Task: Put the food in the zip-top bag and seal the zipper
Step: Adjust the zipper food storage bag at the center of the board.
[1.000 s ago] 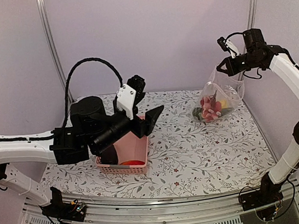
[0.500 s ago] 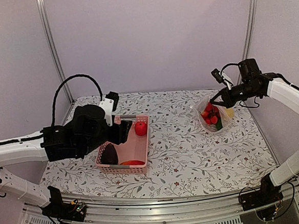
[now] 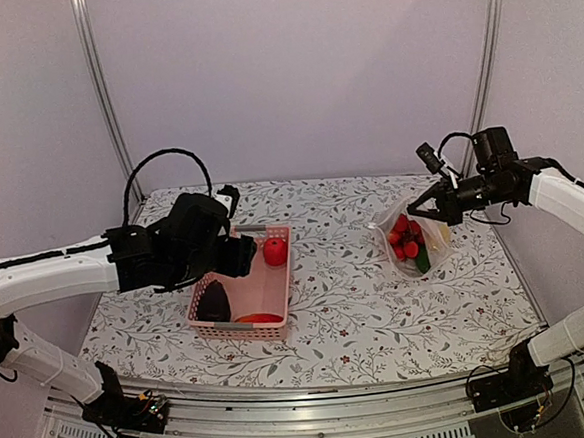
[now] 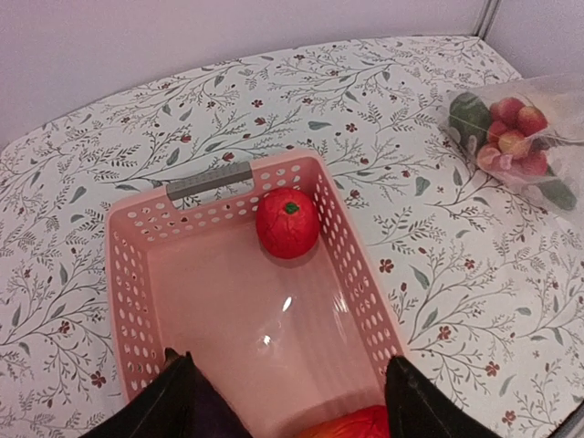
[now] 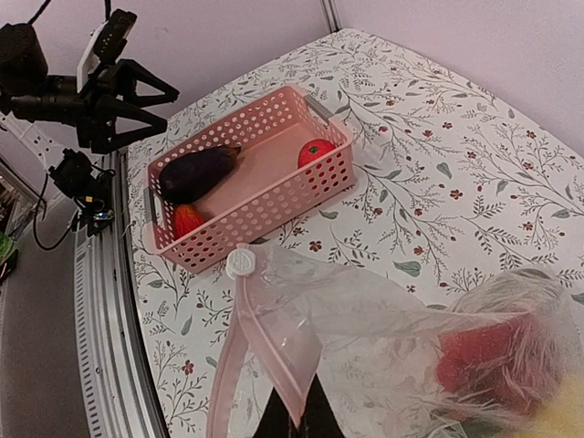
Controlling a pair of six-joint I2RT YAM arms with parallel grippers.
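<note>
White and black, the left arm reaches in from the left edge. Its left hand point(image 4: 287, 370) hovers above the near end of the basket point(image 4: 128, 274), fingers spread wide with nothing between them. The basket is pink lattice plastic and sits on the flower-printed surface point(image 3: 349, 315), left of centre.

Three pieces of food lie in the basket:
- A dark eggplant point(image 3: 214, 305) lies along its left wall.
- A red-orange piece point(image 3: 262, 318) sits at the near end, too hidden to name.
- A red tomato point(image 4: 286, 222) with a green stem spot rests against the far wall, apart from the other two.

A bare stretch of the surface lies to the right of the basket. Beyond it, well apart from the basket, is the clear, crinkly zip-top bag point(image 3: 421, 242). It holds a cluster of red fruits point(image 3: 404, 239) with something green and a bit of yellow low among them. The bag stands upright from its mouth, its bottom down at the surface. I cannot tell whether it bears weight there.

The right hand point(image 3: 427, 208) comes in from the right. It is closed on the bag's upper edge, pinching the zipper point(image 5: 265, 365), a pale pinkish strip with a small white slider point(image 5: 242, 265) at one end.
</note>
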